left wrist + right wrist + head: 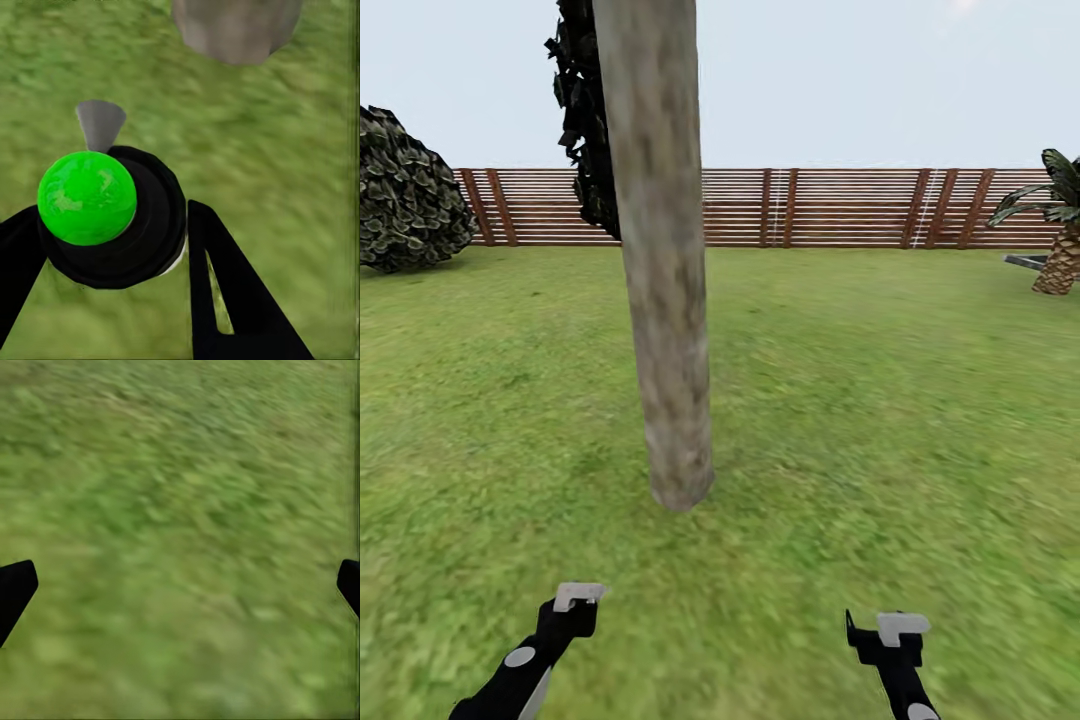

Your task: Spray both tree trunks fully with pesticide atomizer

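A thick pale grey-brown tree trunk [660, 300] stands on the lawn straight ahead, leaning slightly, with its base [236, 30] a short way beyond my left gripper. My left gripper [112, 232] is shut on the pesticide atomizer [90, 199], which has a bright green round cap, a black collar and a grey nozzle [100, 124] aimed toward the trunk's foot. In the head view the left gripper [575, 600] is low and left of the trunk. My right gripper [890, 630] is low on the right. Its fingers [16, 589] are spread wide, and the open right gripper [184, 585] has only grass between them.
A brown slatted fence [840, 207] closes the far side of the lawn [880, 400]. A dark leafy bush [405, 190] sits at the far left. A scaly palm [1060, 250] with a grey object beside it stands at the far right. Dark foliage [585, 110] hangs behind the trunk.
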Tool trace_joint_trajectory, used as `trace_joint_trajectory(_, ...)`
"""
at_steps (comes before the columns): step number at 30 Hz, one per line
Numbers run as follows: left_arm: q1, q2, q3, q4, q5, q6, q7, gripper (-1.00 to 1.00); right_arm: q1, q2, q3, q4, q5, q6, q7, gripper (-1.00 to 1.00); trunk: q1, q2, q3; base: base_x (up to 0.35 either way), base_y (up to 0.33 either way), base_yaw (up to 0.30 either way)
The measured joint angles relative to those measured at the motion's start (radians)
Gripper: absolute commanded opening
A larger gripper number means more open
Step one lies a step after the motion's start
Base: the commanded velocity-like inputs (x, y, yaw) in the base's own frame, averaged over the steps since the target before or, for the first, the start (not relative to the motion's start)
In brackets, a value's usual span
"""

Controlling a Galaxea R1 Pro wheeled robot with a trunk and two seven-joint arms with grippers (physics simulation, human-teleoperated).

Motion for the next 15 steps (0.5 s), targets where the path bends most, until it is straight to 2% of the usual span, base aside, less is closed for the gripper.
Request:
trace_joint_trajectory(5,0.0,-0.003,-0.003,-0.003,-0.001,0.0,0.0,-1.0,0.0,0.0,0.0,0.0,0.0,0.0,0.0,1.0,0.0,0.0,0.0,0.132,-0.277,0.0)
trace_joint_trajectory(15,0.0,-0.01,-0.004,-0.001,-0.001,0.0,-0.001,-1.0,0.0,0.001,0.0,0.001,0.0,0.0,0.0,1.0,0.0,0.0,0.0,0.24,-0.246,0.0)
